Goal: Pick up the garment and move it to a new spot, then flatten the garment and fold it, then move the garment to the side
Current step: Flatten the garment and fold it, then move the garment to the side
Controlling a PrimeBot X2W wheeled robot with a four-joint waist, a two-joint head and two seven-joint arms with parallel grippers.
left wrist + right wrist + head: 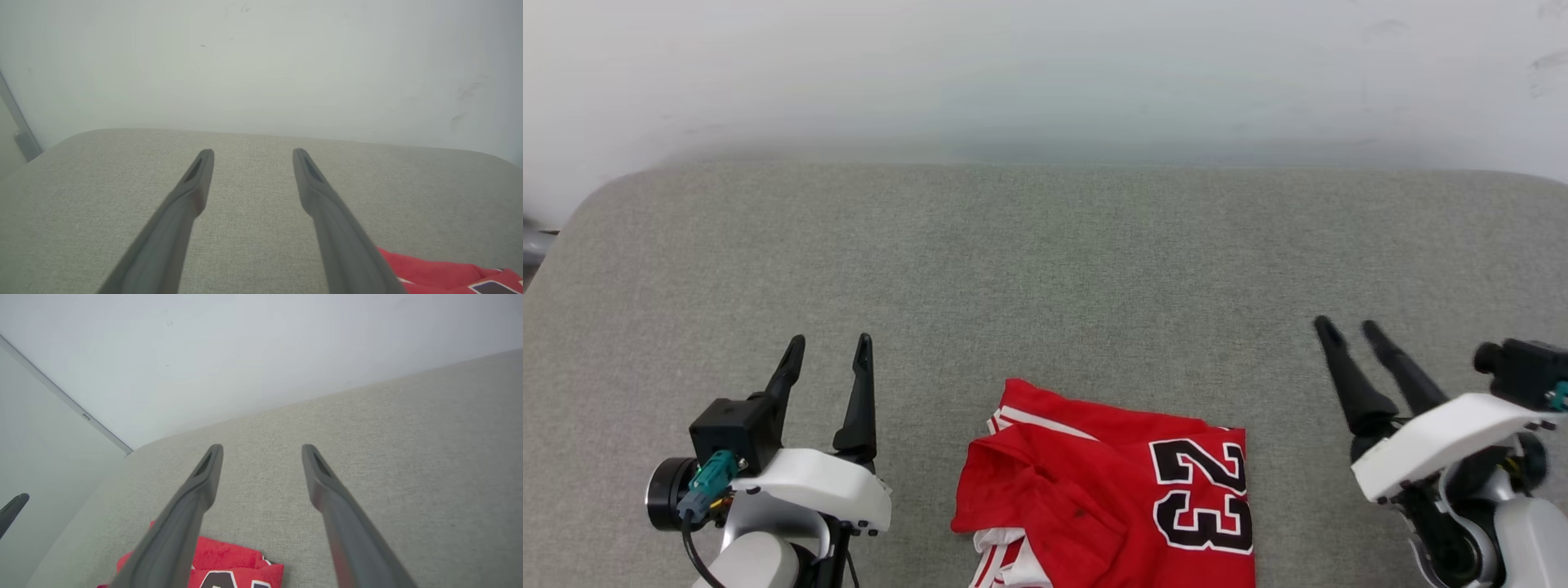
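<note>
The garment (1107, 506) is a bright red shirt with a black "23" and white striped trim, lying folded in a compact bundle at the near middle of the grey cushion (1045, 269). My left gripper (829, 351) hovers open to the garment's left, nothing between its fingers. To the garment's right my right gripper (1347, 328) stands open, also holding nothing. In the left wrist view the left gripper (249, 153) points over bare cushion, with a red edge of the garment (433, 273) at the lower right. Under the open right gripper (261, 449), bare cushion shows.
The cushion's far edge meets a pale wall (1045, 73). Its rounded far-left corner (600, 204) drops off toward a grey fitting. In the right wrist view a dark fingertip (12, 510) of the other arm shows at the left edge.
</note>
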